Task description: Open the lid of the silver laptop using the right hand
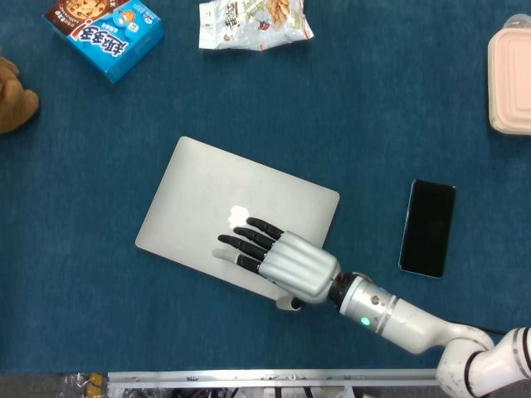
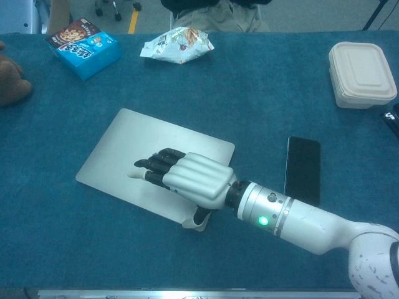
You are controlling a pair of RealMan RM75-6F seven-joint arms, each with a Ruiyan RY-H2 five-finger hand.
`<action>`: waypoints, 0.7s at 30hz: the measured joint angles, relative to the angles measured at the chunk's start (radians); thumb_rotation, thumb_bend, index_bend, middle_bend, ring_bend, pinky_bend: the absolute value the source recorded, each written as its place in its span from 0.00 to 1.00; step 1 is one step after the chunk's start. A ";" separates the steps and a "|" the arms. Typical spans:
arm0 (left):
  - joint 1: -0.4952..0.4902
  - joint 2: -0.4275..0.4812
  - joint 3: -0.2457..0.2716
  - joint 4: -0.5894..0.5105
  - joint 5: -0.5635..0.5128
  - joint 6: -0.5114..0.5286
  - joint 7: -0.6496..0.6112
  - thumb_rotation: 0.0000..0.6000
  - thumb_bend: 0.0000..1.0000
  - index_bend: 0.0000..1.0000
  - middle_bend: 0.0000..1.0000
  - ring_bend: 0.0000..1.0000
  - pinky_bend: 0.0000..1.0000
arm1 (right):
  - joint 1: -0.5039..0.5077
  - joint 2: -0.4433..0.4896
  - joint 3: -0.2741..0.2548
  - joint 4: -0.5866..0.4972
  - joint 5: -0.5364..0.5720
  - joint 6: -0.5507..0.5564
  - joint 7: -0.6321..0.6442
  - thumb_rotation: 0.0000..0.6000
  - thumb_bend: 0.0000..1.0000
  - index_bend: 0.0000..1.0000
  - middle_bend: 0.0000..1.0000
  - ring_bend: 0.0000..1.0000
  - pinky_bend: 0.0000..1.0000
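Blue cloth covers the table (image 1: 398, 124), and the silver laptop (image 1: 207, 199) lies shut and flat near its middle, set at a slant. Over the laptop's near corner the right hand (image 1: 282, 264) is spread, fingers (image 2: 156, 167) extended on the lid and the thumb (image 2: 198, 222) hooked at the front edge, holding nothing. My worry is the thumb slipping off the thin lip, or the fingers pressing down while it lifts (the two would fight each other). The whole laptop might also skid toward the black phone (image 1: 428, 226) just beside it.
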 measured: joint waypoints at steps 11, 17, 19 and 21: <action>0.000 -0.008 0.002 0.029 -0.001 -0.005 -0.026 1.00 0.34 0.29 0.28 0.23 0.18 | -0.001 -0.076 -0.018 0.057 0.014 0.016 -0.064 1.00 0.02 0.00 0.00 0.00 0.01; -0.001 -0.011 0.003 0.041 -0.002 -0.010 -0.037 1.00 0.34 0.29 0.28 0.23 0.18 | -0.002 -0.098 -0.019 0.084 0.029 0.020 -0.088 1.00 0.02 0.00 0.00 0.00 0.01; -0.002 -0.011 0.003 0.043 -0.003 -0.013 -0.039 1.00 0.34 0.29 0.28 0.23 0.18 | -0.002 -0.101 -0.020 0.090 0.035 0.019 -0.094 1.00 0.02 0.00 0.00 0.00 0.01; -0.003 -0.013 0.003 0.047 -0.004 -0.015 -0.040 1.00 0.34 0.29 0.28 0.23 0.18 | -0.002 -0.104 -0.020 0.096 0.043 0.017 -0.101 1.00 0.02 0.00 0.00 0.00 0.01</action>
